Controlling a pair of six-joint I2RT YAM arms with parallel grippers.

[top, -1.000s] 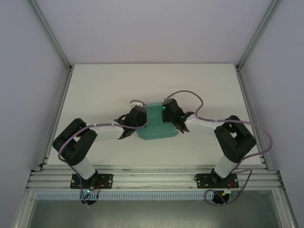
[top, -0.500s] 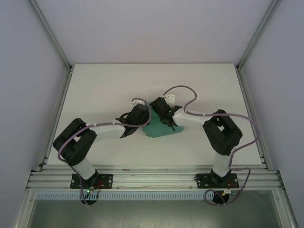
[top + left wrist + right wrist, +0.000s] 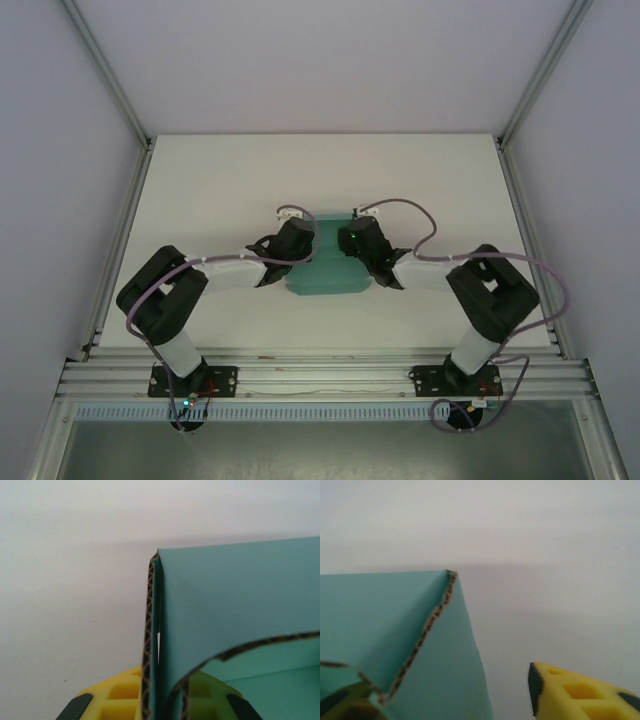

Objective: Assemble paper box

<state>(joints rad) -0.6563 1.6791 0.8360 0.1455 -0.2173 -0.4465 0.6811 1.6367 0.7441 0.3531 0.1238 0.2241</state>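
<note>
Left gripper [image 3: 292, 240] [image 3: 155, 702] is clamped on a wall of the teal-green corrugated-card paper box [image 3: 325, 275] [image 3: 240, 595] [image 3: 380, 610]. In the left wrist view its yellow fingers [image 3: 112, 700] sit on either side of the doubled upright wall, outer one tight against the corrugated edge. Right gripper [image 3: 358, 240] [image 3: 455, 700] is spread wide over the opposite wall. One yellow finger [image 3: 580, 695] is outside, apart from the card; the other is low behind the cut edge, whether it touches the card cannot be told. The box sits mid-table between the two grippers, partly folded, side walls raised, a curved flap edge showing near the left fingers. It rests on the white flat table [image 3: 220, 180], well apart from every edge. Both arms reach inward from the silver aluminium base rail [image 3: 320, 378] at the near edge. Grey enclosure walls [image 3: 60, 150] stand around the table.
</note>
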